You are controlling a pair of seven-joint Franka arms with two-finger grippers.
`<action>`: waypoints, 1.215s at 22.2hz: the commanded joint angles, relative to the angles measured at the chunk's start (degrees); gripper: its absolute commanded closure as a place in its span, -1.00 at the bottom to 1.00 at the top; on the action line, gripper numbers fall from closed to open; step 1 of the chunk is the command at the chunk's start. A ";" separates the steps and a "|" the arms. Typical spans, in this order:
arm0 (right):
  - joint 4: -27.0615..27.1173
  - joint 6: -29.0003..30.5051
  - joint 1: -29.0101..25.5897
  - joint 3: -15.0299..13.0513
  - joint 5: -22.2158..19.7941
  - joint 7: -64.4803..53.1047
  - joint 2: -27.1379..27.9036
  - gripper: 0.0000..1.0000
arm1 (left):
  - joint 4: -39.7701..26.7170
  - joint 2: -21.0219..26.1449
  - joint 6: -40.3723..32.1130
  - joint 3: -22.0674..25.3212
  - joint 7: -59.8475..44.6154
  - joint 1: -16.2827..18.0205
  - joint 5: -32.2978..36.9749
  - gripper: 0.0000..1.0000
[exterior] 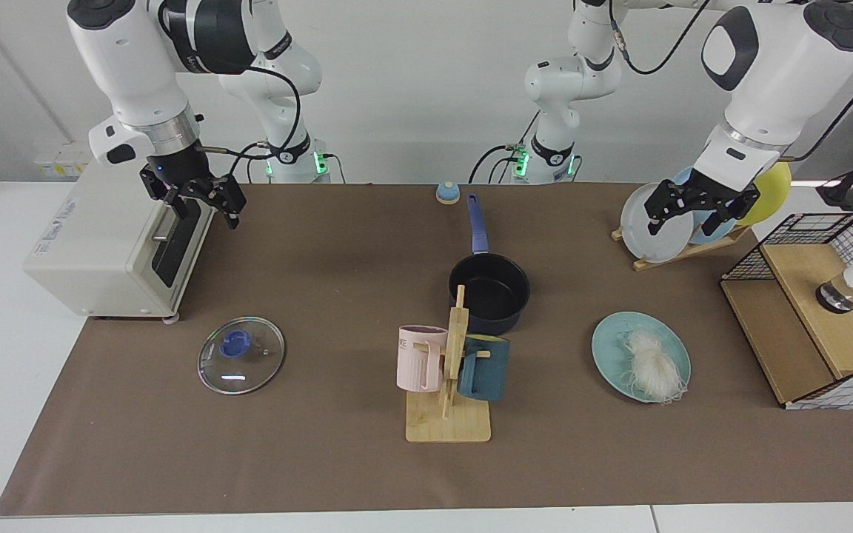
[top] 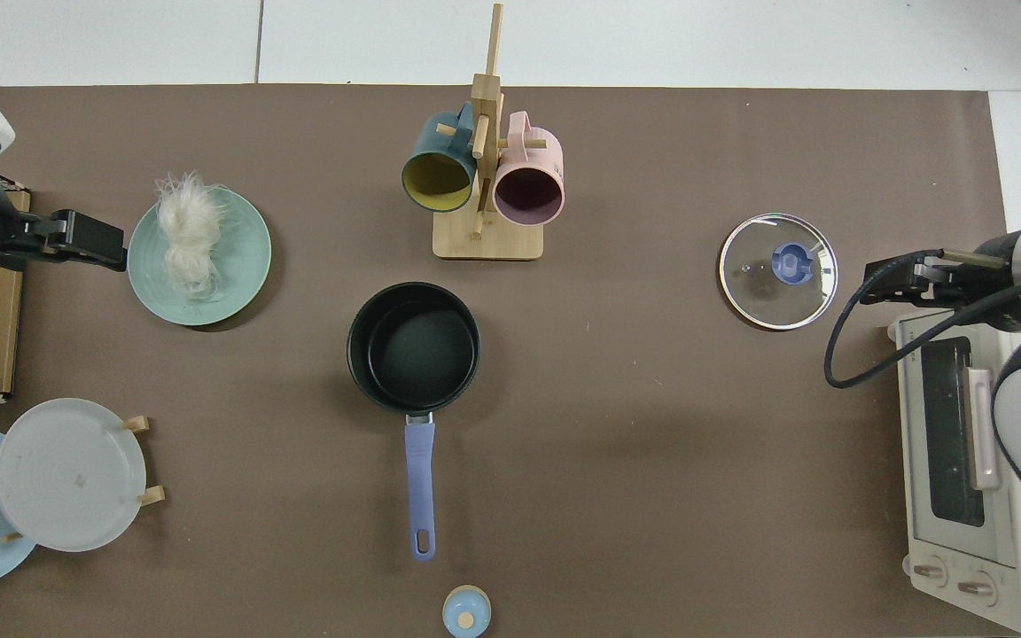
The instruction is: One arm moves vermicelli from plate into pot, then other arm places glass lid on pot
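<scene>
The vermicelli [exterior: 652, 363] [top: 187, 232] lies as a white tangle on the light teal plate [exterior: 608, 348] [top: 240, 266]. The dark pot [exterior: 489, 292] [top: 413, 346] stands mid-table, nothing inside it, its blue handle pointing toward the arm bases. The glass lid [exterior: 241, 355] [top: 778, 270] rests flat on the mat with its blue knob up. My left gripper [exterior: 700, 215] [top: 98, 244] hangs open in the air in front of the plate rack, beside and above the teal plate. My right gripper [exterior: 201, 200] [top: 887, 279] waits open over the toaster oven's front, holding nothing.
A wooden mug tree [exterior: 449, 370] with pink and teal mugs stands just in front of the pot. A toaster oven [exterior: 108, 237] sits behind the lid. A rack of grey, pale blue and yellow plates [exterior: 656, 229] and a wire-and-wood box [exterior: 811, 303] flank the teal plate.
</scene>
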 commanded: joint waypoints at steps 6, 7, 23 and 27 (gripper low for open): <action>0.07 -0.54 -1.23 0.62 1.43 -2.21 -0.30 -0.99 | -4.14 -2.71 1.09 -0.57 -0.63 0.26 0.74 -1.00; 0.07 -0.62 -1.23 0.62 1.43 -2.21 -0.30 -0.99 | -3.89 -2.62 1.36 -0.22 0.06 0.52 0.39 -1.00; 0.07 -1.25 -1.32 0.53 1.43 -2.21 -0.39 -0.99 | 4.55 9.67 7.68 -0.13 2.00 1.49 0.38 -1.00; -0.01 -1.84 -1.23 0.62 1.43 -2.64 -0.48 -0.99 | 4.55 11.70 11.55 -0.30 2.00 1.32 1.61 -1.00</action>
